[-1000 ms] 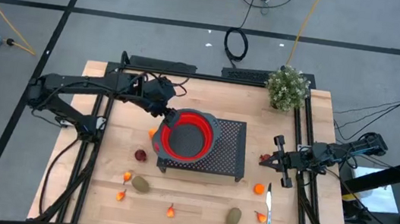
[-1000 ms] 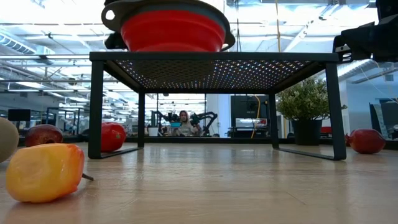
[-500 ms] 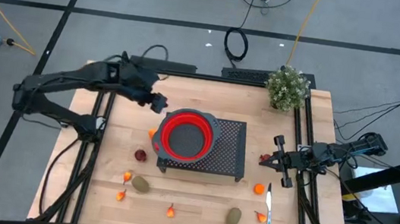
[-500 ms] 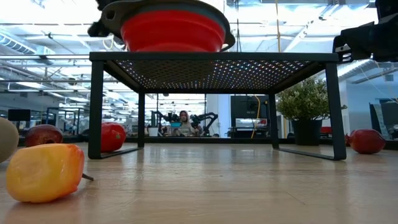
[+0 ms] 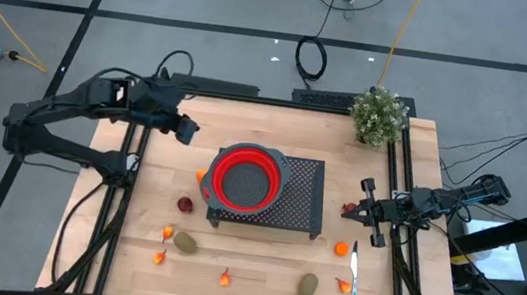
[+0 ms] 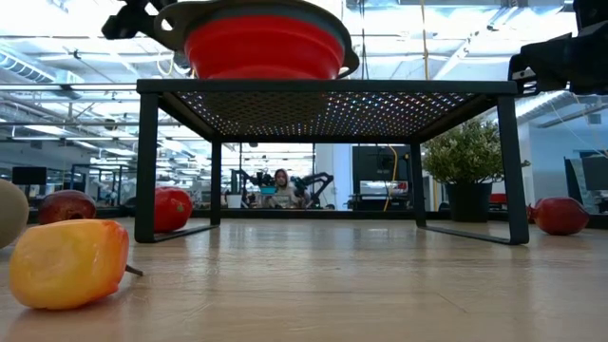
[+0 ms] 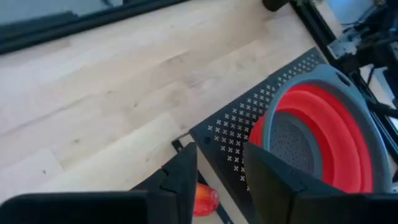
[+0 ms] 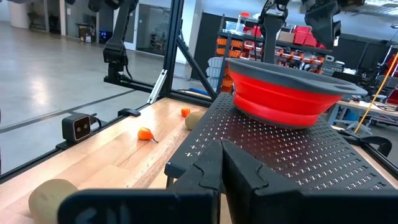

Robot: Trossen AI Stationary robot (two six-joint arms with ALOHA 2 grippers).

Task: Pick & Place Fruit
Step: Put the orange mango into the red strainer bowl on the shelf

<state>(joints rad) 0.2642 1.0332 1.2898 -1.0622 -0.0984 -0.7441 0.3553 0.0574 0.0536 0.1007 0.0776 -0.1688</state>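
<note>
The fruit lies scattered on the wooden table: a dark red round one [image 5: 185, 203], brownish-green ovals [image 5: 186, 244] [image 5: 308, 286], and small orange bits [image 5: 167, 231] [image 5: 342, 248]. One orange piece [image 7: 205, 198] lies by the rack's left edge. A red collapsible bowl [image 5: 244, 180] stands on a black perforated rack [image 5: 296, 207]. My left gripper [image 5: 185, 130] hangs open above the table, left of and beyond the bowl, with nothing between its fingers [image 7: 186, 177]. My right gripper [image 5: 364, 212] waits shut at the rack's right side.
A potted plant [image 5: 378, 116] stands at the far right corner. A slim utensil with a light-blue handle [image 5: 354, 280] lies near the front right. Bare wood [image 5: 275, 134] stretches beyond the rack. A red piece [image 6: 560, 216] lies near the right arm.
My left gripper has drawn back from the bowl's left rim, going up and toward the table's far left corner. The bowl and the fruit have stayed where they were.
</note>
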